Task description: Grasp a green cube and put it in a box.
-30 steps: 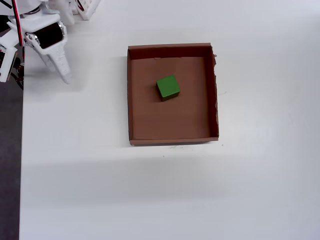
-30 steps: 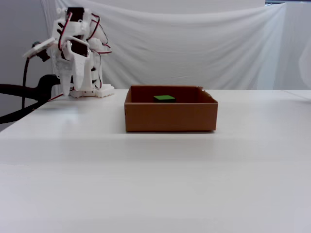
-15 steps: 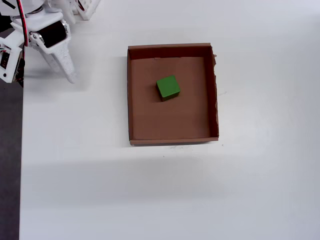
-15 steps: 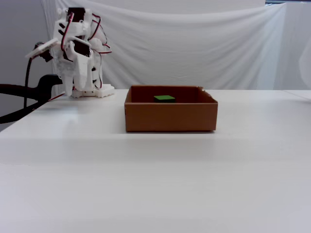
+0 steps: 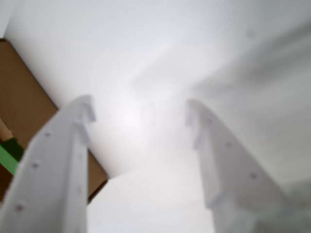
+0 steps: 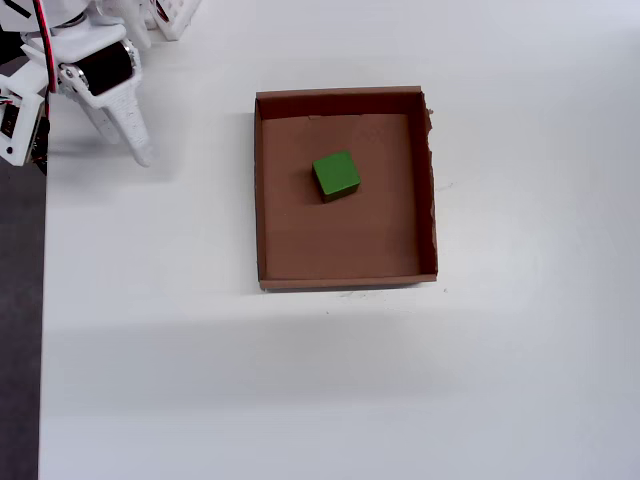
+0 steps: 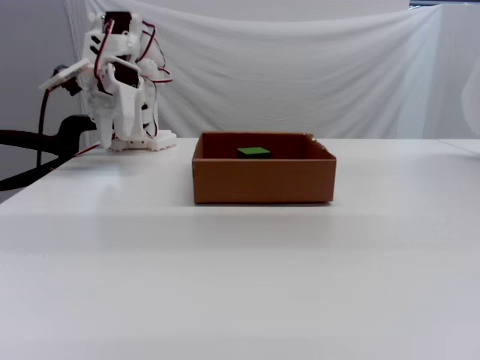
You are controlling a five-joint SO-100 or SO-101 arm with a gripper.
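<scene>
The green cube (image 6: 336,175) rests inside the brown box (image 6: 258,220), a little behind its middle in the overhead view. From the fixed view only the cube's top (image 7: 253,152) shows above the box wall (image 7: 262,181). My gripper (image 6: 138,150) hangs over the table's far left corner, well clear of the box, and shows beside the arm's base in the fixed view (image 7: 120,133). In the wrist view the gripper (image 5: 140,109) is open with bare white table between its fingers. A corner of the box (image 5: 24,92) and a sliver of the cube (image 5: 7,158) show at the left edge.
The arm's white base (image 7: 144,141) stands at the back left corner. The table's left edge (image 6: 42,300) runs close under the gripper, with dark floor beyond. A black chair arm (image 7: 30,139) sits left of the table. White cloth hangs behind.
Over the last second the gripper shifted slightly right in the overhead view, then held still. The cube and box have not moved.
</scene>
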